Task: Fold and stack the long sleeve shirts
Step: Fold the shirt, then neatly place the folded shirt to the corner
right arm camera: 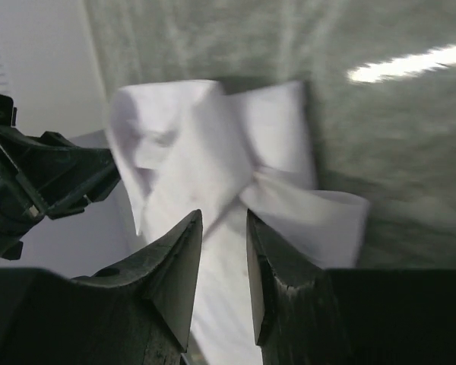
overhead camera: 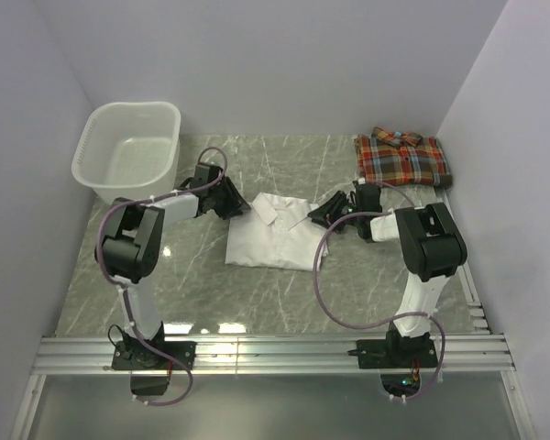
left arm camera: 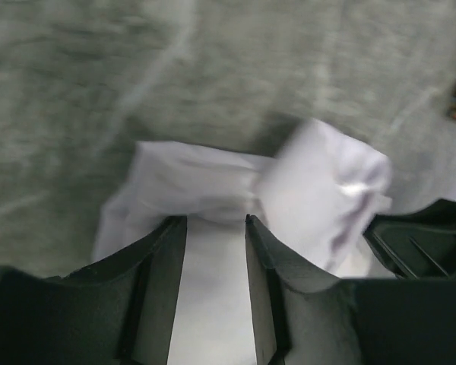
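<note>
Left gripper [left arm camera: 213, 220] and right gripper [right arm camera: 224, 214] are each part open over the white shirt [overhead camera: 275, 246] at its collar edge; the plaid shirt [overhead camera: 401, 160] lies folded beyond it.

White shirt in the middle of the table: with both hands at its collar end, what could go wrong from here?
1. The white shirt looks bunched at the left hand and right hand, and whether either grips it is unclear; a pull may crease it rather than fold cleanly.
2. The plaid shirt lies folded in the far right corner; carried there loosely, the white one could unfold.
</note>
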You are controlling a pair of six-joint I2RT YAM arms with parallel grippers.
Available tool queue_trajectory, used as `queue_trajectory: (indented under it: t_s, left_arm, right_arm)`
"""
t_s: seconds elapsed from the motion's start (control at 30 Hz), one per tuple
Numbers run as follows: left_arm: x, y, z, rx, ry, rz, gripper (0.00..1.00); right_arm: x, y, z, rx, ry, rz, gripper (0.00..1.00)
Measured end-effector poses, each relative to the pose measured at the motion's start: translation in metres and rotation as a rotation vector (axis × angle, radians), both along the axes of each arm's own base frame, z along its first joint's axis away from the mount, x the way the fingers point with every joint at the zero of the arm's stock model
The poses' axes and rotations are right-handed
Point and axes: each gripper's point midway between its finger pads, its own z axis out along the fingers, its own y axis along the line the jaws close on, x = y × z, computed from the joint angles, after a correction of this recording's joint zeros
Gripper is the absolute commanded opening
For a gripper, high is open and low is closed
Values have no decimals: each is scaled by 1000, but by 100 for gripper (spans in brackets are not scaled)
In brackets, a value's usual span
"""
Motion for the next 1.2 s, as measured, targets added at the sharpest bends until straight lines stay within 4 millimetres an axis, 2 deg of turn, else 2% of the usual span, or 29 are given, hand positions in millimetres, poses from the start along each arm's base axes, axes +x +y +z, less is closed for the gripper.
queue_trajectory:
  t_s: [0.1,0.23,0.33,0.4,0.5,0.57,0.63,0.7,0.77,0.87,1.0,1.2]
  left_arm:
    - [3,9,-26,7,50,30,42]
    - [14,16,-23,-6,23,55,44]
    - [16,19,-22,-3,19,67,54]
    - [16,20,-17,1,11,67,63]
    - [10,23,3,25,-12,73,71]
    - [5,22,28,51,-59,67,77]
    - [-4,16,55,76,-120,49,77]
    - [-17,3,81,105,-180,13,76]
    - [-32,-12,99,135,-226,-32,74]
    - [-57,-46,110,178,-259,-124,71]
    - [-91,-96,98,262,-244,-269,68]
    - [-108,-171,63,419,-250,-420,66]
  right_arm:
    - [-3,-9,-21,5,47,-18,37]
    - [3,-20,-20,-1,27,-34,37]
    - [2,-31,-18,-46,30,-43,38]
    - [-1,-38,-9,-92,17,-48,39]
    - [-6,-45,14,-146,-22,-52,40]
    - [-9,-50,33,-173,-63,-57,41]
    - [-14,-51,43,-184,-88,-53,41]
    - [-23,-52,45,-186,-88,-45,41]
    - [-36,-53,35,-190,-58,-38,40]
    - [-58,-55,12,-203,19,-28,40]
    - [-85,-58,-13,-210,110,-20,39]
    - [-99,-55,-27,-177,154,-21,38]
